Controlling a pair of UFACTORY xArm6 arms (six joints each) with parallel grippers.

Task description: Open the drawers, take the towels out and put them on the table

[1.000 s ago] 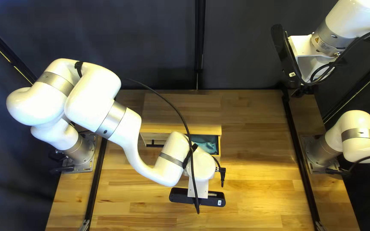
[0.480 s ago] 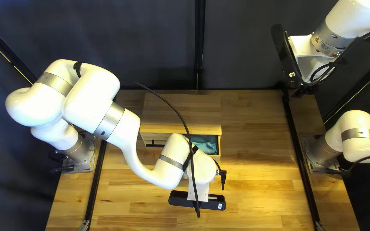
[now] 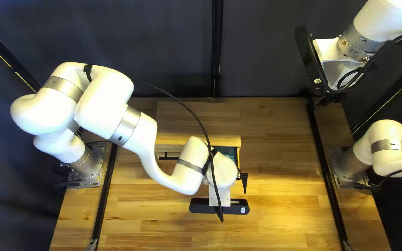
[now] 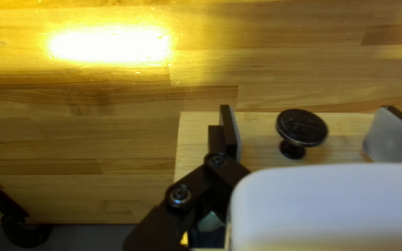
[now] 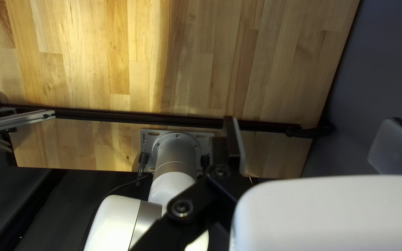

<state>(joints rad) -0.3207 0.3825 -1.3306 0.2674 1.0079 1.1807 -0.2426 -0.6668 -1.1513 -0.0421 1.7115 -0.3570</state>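
I have one wooden drawer unit (image 3: 197, 118) on the table (image 3: 284, 195), just toward 12 o'clock from the middle of the top left view. It has two drawers side by side.

The open drawer (image 3: 237, 157) is on the unit's 3 o'clock side, pulled out toward 6 o'clock. It holds one teal towel (image 3: 229, 152), of which I see only a sliver because my left arm (image 3: 134, 132) reaches in from 9 o'clock and its wrist covers most of the drawer. The second drawer (image 3: 164, 150), on the 9 o'clock side, looks pushed in and shows one black handle (image 3: 166, 156). I cannot see what is in it.

In the left wrist view my left gripper (image 4: 311, 120) is spread wide at the open drawer's front. The one round black knob (image 4: 301, 129) stands between the fingers (image 4: 229, 129), and neither touches it.

My right arm (image 3: 379, 150) is folded up at 3 o'clock, well away from the unit. In its wrist view the right gripper (image 5: 312, 122) is also spread wide and empty, high above the table's edge and its own base.

That makes one unit, two drawers, one towel in sight and no towel on the table.
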